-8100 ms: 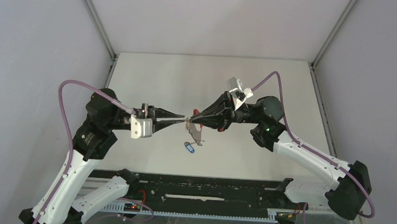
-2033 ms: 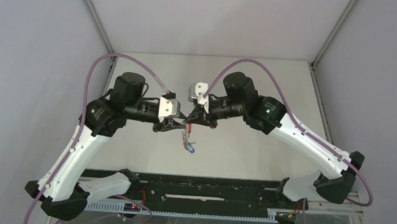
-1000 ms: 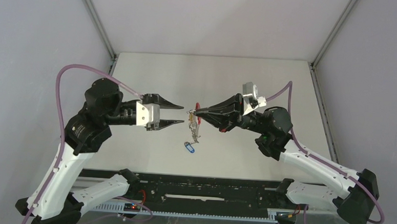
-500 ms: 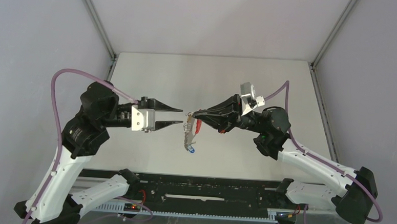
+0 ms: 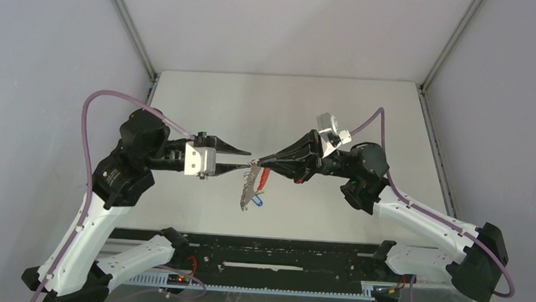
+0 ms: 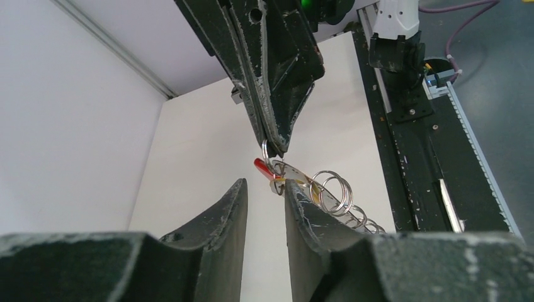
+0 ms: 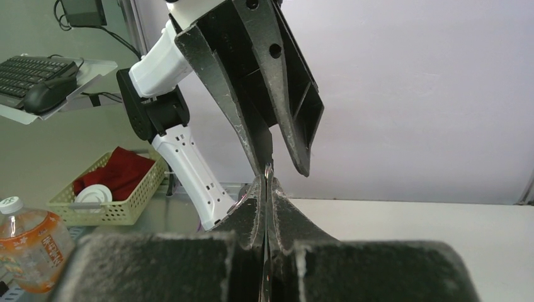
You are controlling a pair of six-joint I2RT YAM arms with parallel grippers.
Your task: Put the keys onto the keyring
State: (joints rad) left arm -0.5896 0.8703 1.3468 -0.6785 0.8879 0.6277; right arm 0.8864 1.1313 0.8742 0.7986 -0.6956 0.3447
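While the blue key (image 5: 258, 201) lies on the table (image 5: 322, 112) toward the near edge, the keyring (image 5: 252, 185) hangs just over it, its top ring pinched in the right claw (image 5: 260, 162), which is clamped tight. The left claw (image 5: 248, 160) faces it tip to tip, jaws parted, nothing gripped afaict.

We see a pale table (image 5: 288, 103) filling the middle of the top view, closed in by plain grey walls (image 5: 292, 28) with metal corner posts (image 5: 130, 26) running in from the upper corners. A black rail (image 5: 260, 251) crosses the bottom. At the lower left of the right wrist view we find a basket (image 7: 135, 204) holding a red cloth (image 7: 119, 173), and a bottle (image 7: 28, 242) with an orange label. A keyboard (image 7: 31, 72) and mouse (image 7: 47, 91) sit at the upper left.
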